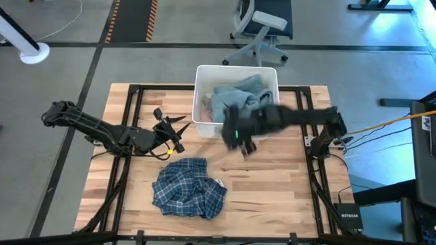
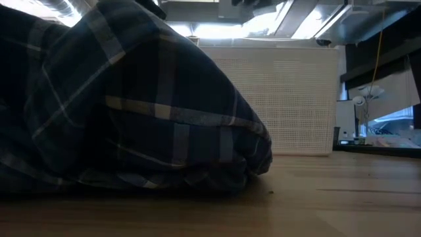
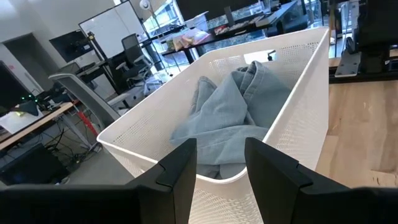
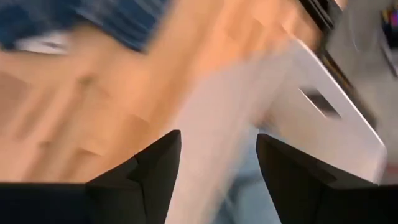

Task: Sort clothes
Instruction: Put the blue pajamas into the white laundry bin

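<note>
We are swinging our right gripper, fingers apart and empty, beside the bin; clipping its wall could tip it.

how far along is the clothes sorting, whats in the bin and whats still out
Done: the grey-blue shirt lies inside the white bin. In hand: nothing; the right gripper is over the table by the bin's front, jaws open and empty, and the left gripper waits open to the bin's left. Left: the plaid shirt is crumpled on the table in front, untouched.
</note>
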